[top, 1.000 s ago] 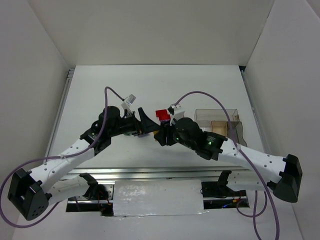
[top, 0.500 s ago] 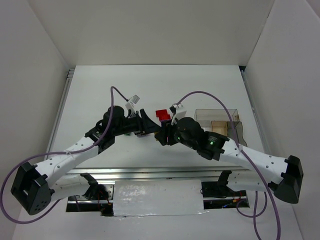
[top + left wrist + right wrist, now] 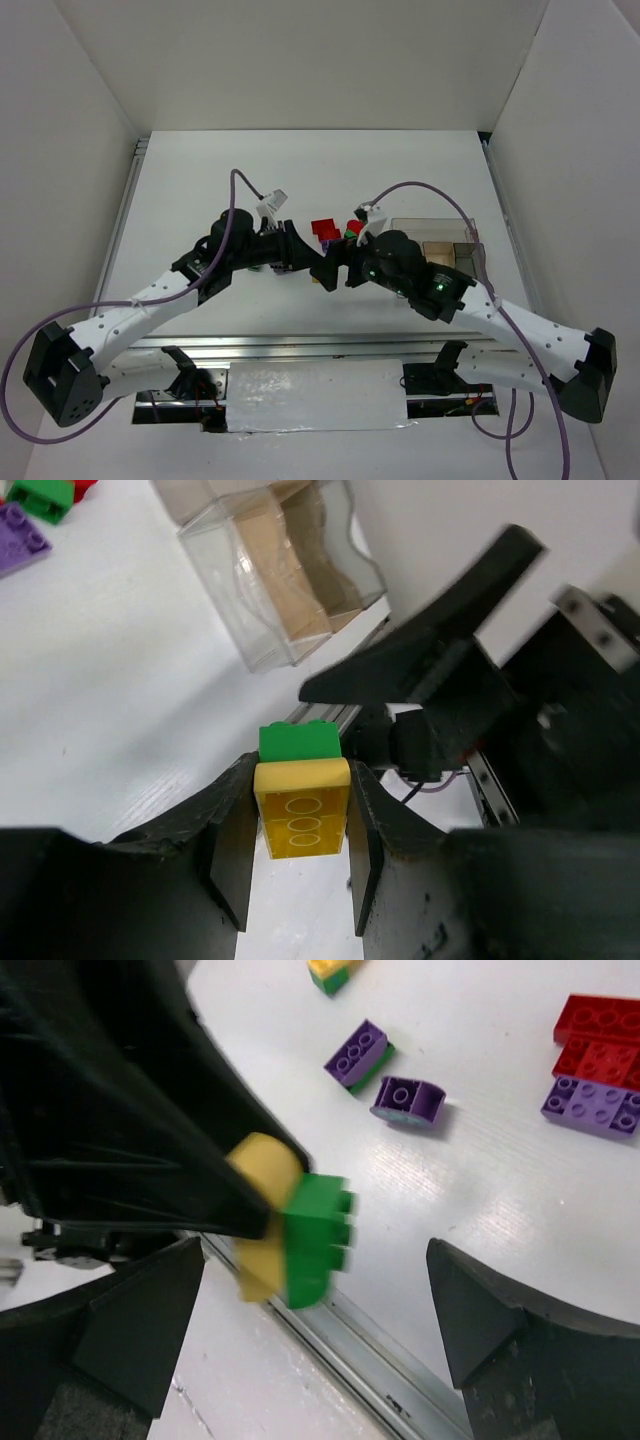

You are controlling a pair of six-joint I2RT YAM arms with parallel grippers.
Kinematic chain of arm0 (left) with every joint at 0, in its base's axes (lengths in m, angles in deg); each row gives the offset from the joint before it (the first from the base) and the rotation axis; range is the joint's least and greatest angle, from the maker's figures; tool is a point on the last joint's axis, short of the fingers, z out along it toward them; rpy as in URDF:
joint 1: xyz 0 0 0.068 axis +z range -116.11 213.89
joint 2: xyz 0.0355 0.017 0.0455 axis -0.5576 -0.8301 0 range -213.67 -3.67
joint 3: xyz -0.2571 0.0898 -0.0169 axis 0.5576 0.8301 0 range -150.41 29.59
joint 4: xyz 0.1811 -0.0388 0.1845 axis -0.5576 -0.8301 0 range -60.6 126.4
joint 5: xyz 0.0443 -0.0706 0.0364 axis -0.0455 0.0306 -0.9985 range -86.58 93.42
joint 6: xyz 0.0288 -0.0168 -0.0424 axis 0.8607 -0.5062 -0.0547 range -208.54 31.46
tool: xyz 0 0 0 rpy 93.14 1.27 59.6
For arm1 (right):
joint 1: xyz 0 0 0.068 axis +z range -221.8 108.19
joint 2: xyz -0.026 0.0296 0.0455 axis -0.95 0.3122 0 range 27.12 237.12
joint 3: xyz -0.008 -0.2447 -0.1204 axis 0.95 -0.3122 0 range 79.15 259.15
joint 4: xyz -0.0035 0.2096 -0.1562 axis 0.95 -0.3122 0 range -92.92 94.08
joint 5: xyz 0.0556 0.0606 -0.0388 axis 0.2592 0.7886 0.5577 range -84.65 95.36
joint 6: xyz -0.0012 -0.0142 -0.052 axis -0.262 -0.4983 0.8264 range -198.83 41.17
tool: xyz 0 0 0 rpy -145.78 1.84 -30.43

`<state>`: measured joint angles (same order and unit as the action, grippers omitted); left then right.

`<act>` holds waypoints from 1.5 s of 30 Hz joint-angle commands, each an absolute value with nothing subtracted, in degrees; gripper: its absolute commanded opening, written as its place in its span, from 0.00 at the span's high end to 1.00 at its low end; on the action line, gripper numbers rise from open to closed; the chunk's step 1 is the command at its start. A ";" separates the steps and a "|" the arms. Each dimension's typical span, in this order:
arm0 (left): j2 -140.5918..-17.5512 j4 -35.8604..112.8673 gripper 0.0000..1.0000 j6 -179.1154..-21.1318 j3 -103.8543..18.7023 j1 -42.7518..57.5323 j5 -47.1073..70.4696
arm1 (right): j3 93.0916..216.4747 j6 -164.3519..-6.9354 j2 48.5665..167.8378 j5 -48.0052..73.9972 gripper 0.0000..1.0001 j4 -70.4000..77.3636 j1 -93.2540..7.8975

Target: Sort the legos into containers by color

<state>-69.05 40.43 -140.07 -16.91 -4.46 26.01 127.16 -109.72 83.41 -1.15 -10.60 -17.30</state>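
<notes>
My left gripper (image 3: 300, 825) is shut on a yellow lego (image 3: 300, 810) that has a green lego (image 3: 298, 742) stuck on its far end, and both hang above the table. In the right wrist view the same yellow lego (image 3: 262, 1210) and green lego (image 3: 318, 1235) stick out of the left gripper's fingers. My right gripper (image 3: 320, 1310) stands open around the pair without touching them. From above, the left gripper (image 3: 305, 262) and right gripper (image 3: 335, 266) meet tip to tip. The clear container (image 3: 440, 240) stands to the right, also in the left wrist view (image 3: 275, 575).
Loose legos lie on the white table: purple ones (image 3: 358, 1055) (image 3: 408, 1100) (image 3: 592, 1108), red ones (image 3: 600, 1045), and a yellow-green pair (image 3: 335, 970). The red legos lie just behind the grippers. A metal rail (image 3: 370, 1345) runs along the near table edge.
My left gripper closed on the yellow-and-green pair. My right gripper, which held the pair before, opened wide and let go. Both arms shifted slightly right.
</notes>
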 commanded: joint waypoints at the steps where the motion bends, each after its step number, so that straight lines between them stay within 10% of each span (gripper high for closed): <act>1: -63.70 44.13 1.00 -133.73 -16.30 -4.69 28.20 | 123.63 -107.05 76.20 16.78 0.00 -6.21 -24.48; 8: -56.14 58.69 1.00 -132.84 -10.14 -4.61 40.76 | 116.42 -108.71 68.34 49.34 0.01 6.59 -38.76; 19: -56.84 66.46 1.00 -136.18 -7.58 -4.61 47.19 | 110.96 -120.75 74.49 57.83 0.09 31.23 -34.81; 25: -57.89 66.98 1.00 -136.53 -7.32 -4.69 46.66 | 112.28 -120.40 76.78 55.99 0.48 32.73 -31.64; 26: -57.98 66.99 1.00 -136.53 -7.32 -4.61 46.75 | 112.37 -119.88 76.78 55.46 0.74 32.29 -31.47; 29: -57.37 65.67 1.00 -136.01 -7.41 -4.61 46.31 | 112.55 -116.02 75.03 51.34 1.00 26.95 -31.55; 40: -41.29 45.29 1.00 -125.55 -10.22 -4.34 27.52 | 109.91 -110.12 68.69 44.92 1.00 11.13 -43.76; 45: -39.00 28.28 1.00 -121.87 -15.57 -4.34 14.43 | 116.49 -111.34 75.53 22.91 1.00 -5.38 -52.54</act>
